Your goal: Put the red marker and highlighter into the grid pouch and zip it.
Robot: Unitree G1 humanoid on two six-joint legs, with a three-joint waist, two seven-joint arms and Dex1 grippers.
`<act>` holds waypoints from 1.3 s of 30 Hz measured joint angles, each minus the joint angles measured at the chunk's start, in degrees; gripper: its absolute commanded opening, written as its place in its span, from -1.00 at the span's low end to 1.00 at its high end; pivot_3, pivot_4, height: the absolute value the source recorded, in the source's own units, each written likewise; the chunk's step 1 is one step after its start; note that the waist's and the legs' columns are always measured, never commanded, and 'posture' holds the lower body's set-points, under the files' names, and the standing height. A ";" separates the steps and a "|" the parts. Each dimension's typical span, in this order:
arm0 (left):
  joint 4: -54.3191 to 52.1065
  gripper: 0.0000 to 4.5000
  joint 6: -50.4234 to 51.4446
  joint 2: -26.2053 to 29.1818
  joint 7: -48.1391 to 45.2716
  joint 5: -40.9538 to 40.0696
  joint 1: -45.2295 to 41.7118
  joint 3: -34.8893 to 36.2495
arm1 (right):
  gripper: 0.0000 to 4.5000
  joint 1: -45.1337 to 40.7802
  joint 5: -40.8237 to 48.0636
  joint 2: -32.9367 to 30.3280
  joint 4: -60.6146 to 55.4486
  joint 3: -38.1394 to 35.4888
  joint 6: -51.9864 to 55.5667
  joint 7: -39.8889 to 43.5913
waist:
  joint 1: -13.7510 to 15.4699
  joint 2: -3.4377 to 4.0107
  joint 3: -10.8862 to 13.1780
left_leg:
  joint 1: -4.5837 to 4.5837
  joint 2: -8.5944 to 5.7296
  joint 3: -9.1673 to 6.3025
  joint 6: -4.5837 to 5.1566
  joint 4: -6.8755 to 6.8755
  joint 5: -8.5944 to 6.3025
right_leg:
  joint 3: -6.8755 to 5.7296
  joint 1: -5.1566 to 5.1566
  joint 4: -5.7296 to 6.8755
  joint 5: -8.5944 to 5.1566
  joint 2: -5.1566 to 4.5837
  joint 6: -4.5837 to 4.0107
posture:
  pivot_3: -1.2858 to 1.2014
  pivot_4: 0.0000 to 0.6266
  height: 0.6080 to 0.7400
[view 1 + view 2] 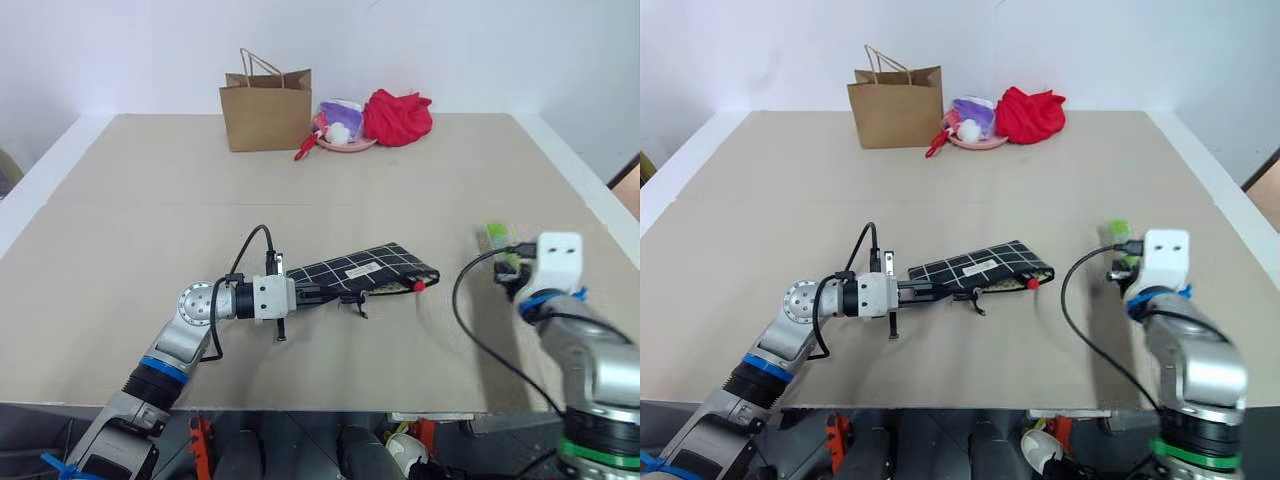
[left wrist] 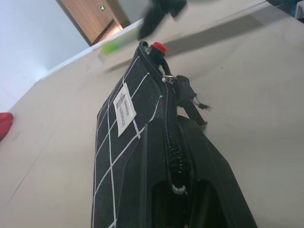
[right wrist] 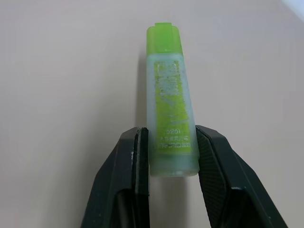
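- The left gripper (image 1: 300,296) pointed across toward the robot's right, its fingers clamped together on the near end of the grid pouch (image 1: 365,271).
- The grid pouch stretched away from that gripper toward the table's middle, its label up and its far end raised off the table (image 1: 140,200).
- The red marker (image 1: 418,285) showed its red cap at the pouch's far mouth, beside the zipper pull (image 2: 183,88).
- Bare table lay between the pouch and the right gripper (image 3: 172,142).
- The right gripper was pinched on the highlighter (image 3: 171,102) at its tail end, the green cap pointing away from the fingers.
- The table's right edge ran near that arm; a brown paper bag (image 1: 266,104) and a red cloth bundle (image 1: 398,116) sat close together at the far edge.
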 measured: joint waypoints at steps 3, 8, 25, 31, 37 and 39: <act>-0.20 -1.00 0.02 -0.02 -0.10 -0.08 -0.02 0.03 | -0.55 2.19 9.39 -9.13 -4.68 -5.05 4.64 12.23 | 0.02 -0.02 0.00 | 0.03 0.01 -0.01 0.03 -0.02 -0.02 | -0.01 0.03 0.00 -0.02 0.00 -0.01 | 0.03 -0.52 1.00; -0.22 -1.00 0.02 -0.23 -0.14 -0.10 -0.15 0.05 | -0.55 7.21 23.67 -15.31 -10.46 -9.45 12.08 24.93 | 0.02 -0.09 0.03 | 0.02 -0.01 -0.01 0.03 0.05 -0.02 | -0.01 0.05 0.00 -0.02 -0.01 0.00 | 0.03 -0.52 1.00; -0.27 -1.00 -0.03 -0.12 -0.25 -0.09 -0.20 0.05 | -0.55 16.21 37.49 -19.48 -14.20 -11.96 14.99 28.39 | 0.05 -0.14 0.05 | -0.02 -0.04 0.00 0.03 0.20 -0.02 | -0.01 0.05 -0.01 0.02 -0.03 0.04 | 0.03 -0.52 1.00; -0.66 -1.00 -0.27 0.00 -0.41 -0.07 -0.19 0.04 | -0.55 15.37 35.52 -19.63 -12.97 -8.04 13.02 26.15 | 0.08 -0.15 0.05 | -0.04 -0.05 -0.01 0.03 0.21 -0.02 | -0.01 0.05 -0.01 -0.03 -0.04 -0.04 | 0.03 -0.52 1.00; -1.16 -1.00 -0.26 -0.03 -0.42 -0.07 -0.12 0.01 | -0.55 13.96 34.76 -20.70 -12.45 -5.63 11.74 25.96 | 0.06 -0.15 0.05 | -0.04 -0.04 -0.01 0.03 0.22 -0.02 | -0.01 0.05 -0.01 0.02 -0.03 0.06 | 0.03 -0.52 1.00; -1.24 -1.00 -0.26 -0.11 -0.42 -0.07 -0.09 -0.03 | -0.55 13.06 34.46 -21.23 -12.19 -4.31 11.52 25.88 | 0.07 -0.16 0.05 | -0.03 -0.04 -0.01 0.03 0.22 -0.02 | -0.01 0.05 -0.01 0.01 -0.03 0.02 | 0.03 -0.52 1.00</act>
